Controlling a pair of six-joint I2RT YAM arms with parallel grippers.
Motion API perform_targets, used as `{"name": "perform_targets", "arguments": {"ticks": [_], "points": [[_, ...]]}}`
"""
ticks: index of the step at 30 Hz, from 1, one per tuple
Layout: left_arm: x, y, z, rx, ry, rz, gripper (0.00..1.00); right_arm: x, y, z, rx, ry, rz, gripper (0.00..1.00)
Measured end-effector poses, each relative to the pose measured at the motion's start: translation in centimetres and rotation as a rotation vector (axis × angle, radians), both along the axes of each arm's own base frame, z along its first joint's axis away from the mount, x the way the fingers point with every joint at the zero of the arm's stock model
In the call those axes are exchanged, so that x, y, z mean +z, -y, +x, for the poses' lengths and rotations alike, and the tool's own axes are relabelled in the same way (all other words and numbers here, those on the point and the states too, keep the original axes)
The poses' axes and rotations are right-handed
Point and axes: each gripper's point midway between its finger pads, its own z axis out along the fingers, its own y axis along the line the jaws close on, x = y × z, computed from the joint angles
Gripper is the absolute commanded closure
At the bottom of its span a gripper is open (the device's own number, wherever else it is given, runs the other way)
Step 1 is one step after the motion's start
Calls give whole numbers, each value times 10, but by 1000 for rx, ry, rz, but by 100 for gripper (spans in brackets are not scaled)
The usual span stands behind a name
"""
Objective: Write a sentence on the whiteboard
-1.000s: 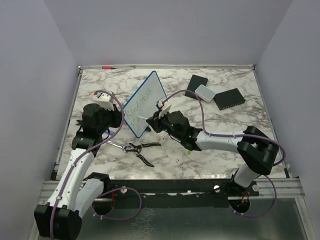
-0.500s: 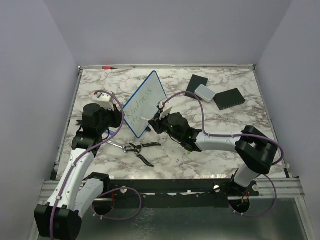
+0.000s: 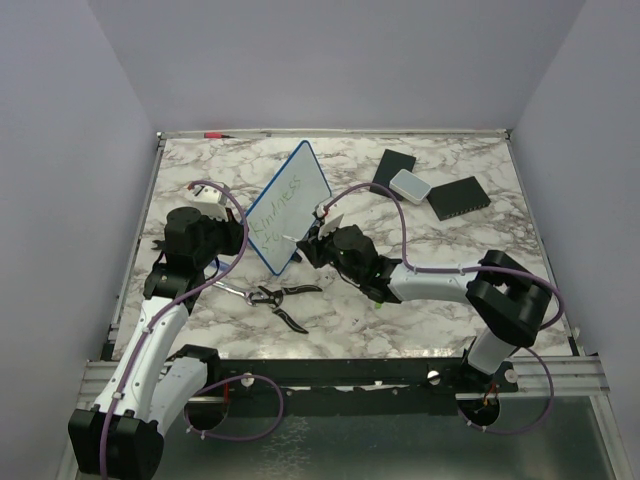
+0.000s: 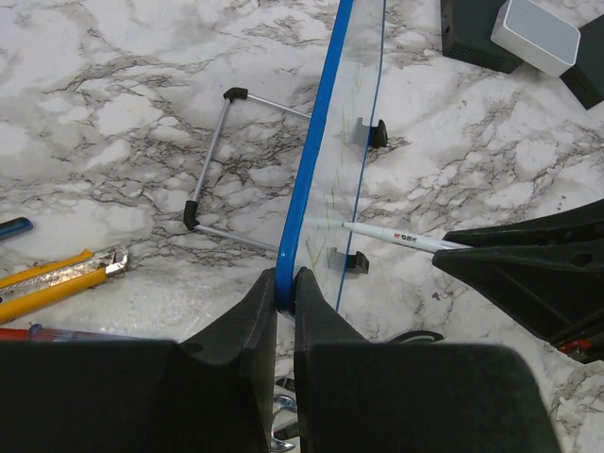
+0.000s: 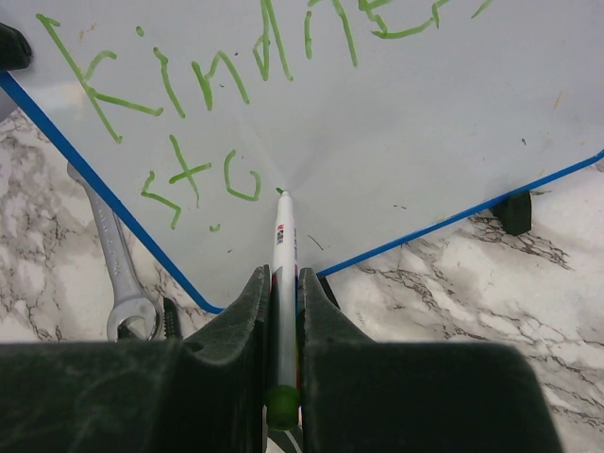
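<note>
The whiteboard [image 3: 290, 200], white with a blue frame, stands tilted on the marble table. My left gripper [image 4: 286, 283] is shut on its blue frame [image 4: 311, 179], seen edge-on in the left wrist view; in the top view this gripper [image 3: 238, 252] is at the board's lower left edge. My right gripper [image 5: 283, 278] is shut on a white marker [image 5: 283, 236] with a green cap end. The marker's tip touches the board [image 5: 425, 113] just right of the second line. The green sentence [image 5: 198, 123] reads about "kindne..." above "sta". In the top view the right gripper [image 3: 308, 240] is by the board's lower right.
Black-handled pliers [image 3: 280, 297] lie in front of the board. Two black pads [image 3: 460, 197] and a small white box [image 3: 409, 183] sit at the back right. A wrench [image 5: 118, 264] lies under the board's edge. A yellow utility knife [image 4: 57, 278] and a wire stand [image 4: 222, 160] lie behind the board.
My right gripper has barely moved with the marker in it. The left gripper and the board have stayed put.
</note>
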Motion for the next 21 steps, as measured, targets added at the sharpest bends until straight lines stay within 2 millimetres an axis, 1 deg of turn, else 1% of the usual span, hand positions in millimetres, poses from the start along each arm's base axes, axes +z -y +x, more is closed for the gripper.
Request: {"name": "perform_targets", "arguments": {"ticks": [8, 16, 21], "points": [[0, 0, 0, 0, 0, 0, 97, 2, -2, -3, 19, 0, 7, 99], [0, 0, 0, -1, 0, 0, 97, 23, -8, -3, 42, 24, 51, 99], [0, 0, 0, -1, 0, 0, 97, 28, -9, -3, 43, 32, 63, 99]]}}
